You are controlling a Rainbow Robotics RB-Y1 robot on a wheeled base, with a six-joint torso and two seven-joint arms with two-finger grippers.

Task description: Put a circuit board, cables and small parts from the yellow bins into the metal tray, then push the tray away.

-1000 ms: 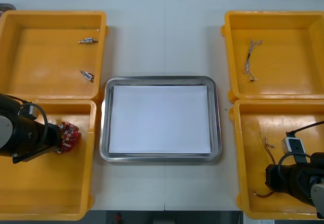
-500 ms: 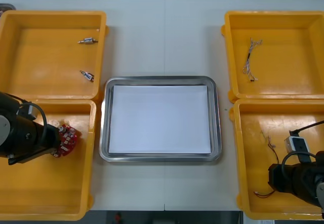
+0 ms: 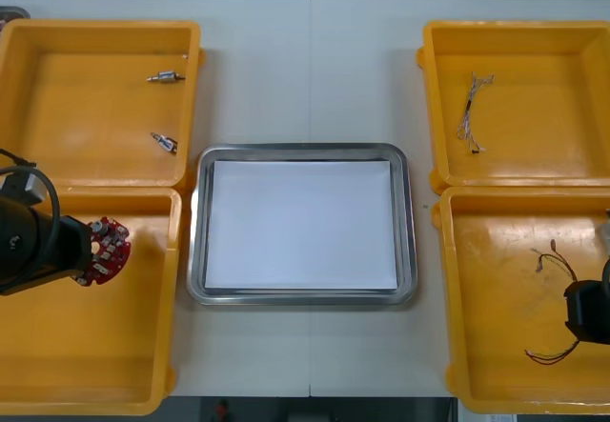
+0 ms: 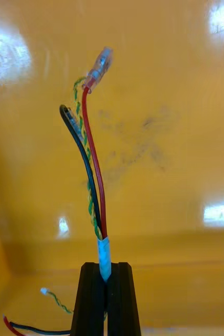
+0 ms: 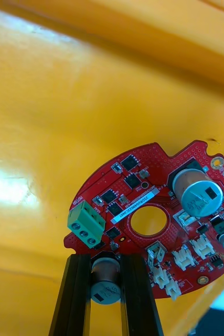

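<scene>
In the near left yellow bin (image 3: 86,346), my left gripper (image 3: 84,252) is shut on a round red circuit board (image 3: 107,249). Its fingers (image 5: 78,294) clamp a small capacitor at the edge of the circuit board (image 5: 153,210), which hangs above the bin floor. My right gripper (image 3: 583,310) is at the right side of the near right bin (image 3: 496,289). It is shut on a cable (image 4: 93,173) of red, black and twisted yellow-green wires, gripped at its taped middle between the fingers (image 4: 125,299). The wire ends of the cable (image 3: 551,262) trail loose toward the bin floor.
The metal tray (image 3: 194,241), white inside, lies between the bins. The far left bin (image 3: 57,127) holds two small metal parts (image 3: 165,77) (image 3: 164,141). Another cable (image 3: 472,108) lies in the far right bin (image 3: 534,155). A further wire end (image 4: 51,296) lies below the right gripper.
The left gripper closed on the circuit board and drew it up and to the left. The right gripper closed on the cable and pulled it up and toward the right edge.
</scene>
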